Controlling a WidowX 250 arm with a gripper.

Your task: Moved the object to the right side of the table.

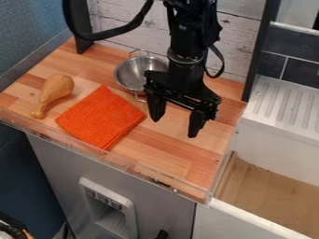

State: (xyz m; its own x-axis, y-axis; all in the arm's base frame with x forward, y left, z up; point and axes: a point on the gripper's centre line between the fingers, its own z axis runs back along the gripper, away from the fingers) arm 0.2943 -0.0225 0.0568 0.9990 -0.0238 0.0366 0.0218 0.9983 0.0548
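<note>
On the wooden table [181, 154], an open gripper and three things that might be moved

At the far left lies a toy drumstick [55, 90], tan and glossy, its fat end towards the wall and its thin, knobbed end towards the front edge. Next comes an orange cloth [101, 116], folded into a flat, slightly skewed square with a coarse weave. Behind its right side stands a metal pot [133, 73], shiny, round and upright, with loop handles, partly hidden by the arm [185, 46].

The task names only "the object", so I cannot tell which is meant; all three sit left of the table's right side, which would suit a carry that way. The gripper [176, 124] hangs right of the cloth, its fingers spread and holding nothing. That spread probably serves either to take something or to have let it go; the picture does not settle it.
</note>
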